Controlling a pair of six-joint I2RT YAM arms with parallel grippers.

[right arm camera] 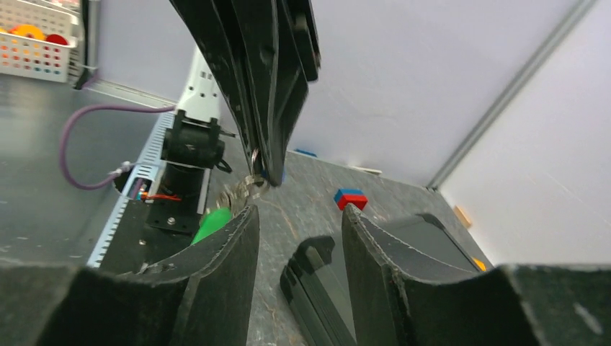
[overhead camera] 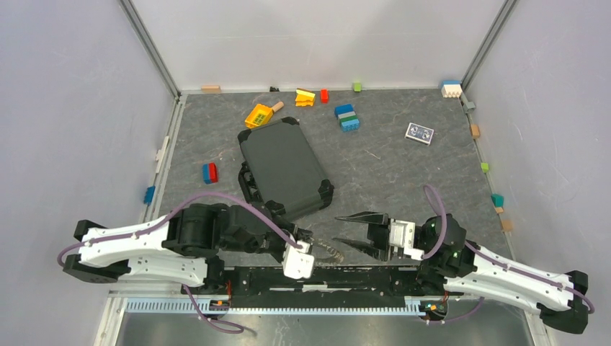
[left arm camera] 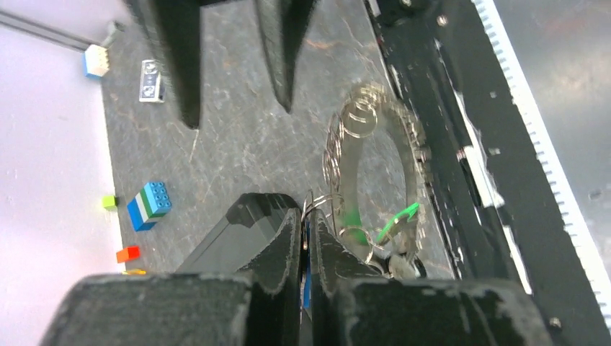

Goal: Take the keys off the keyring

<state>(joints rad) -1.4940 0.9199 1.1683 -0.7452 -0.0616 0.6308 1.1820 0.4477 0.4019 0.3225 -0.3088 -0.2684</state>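
Keyring (left arm camera: 351, 180) with green tag (left arm camera: 398, 216)

A dark grey marbled mat (overhead camera: 389, 173) lies under the right fingers (overhead camera: 364, 216) and spreads away from them to plain, pale lilac-grey walls (overhead camera: 324, 36) on three sides. Metal posts (overhead camera: 148, 43) stand in the two far corners, well beyond them. Behind the fingers, a white slotted rail (overhead camera: 288, 306) edges a bare grey tabletop (overhead camera: 324, 333). Light is even and soft, with faint shadows.
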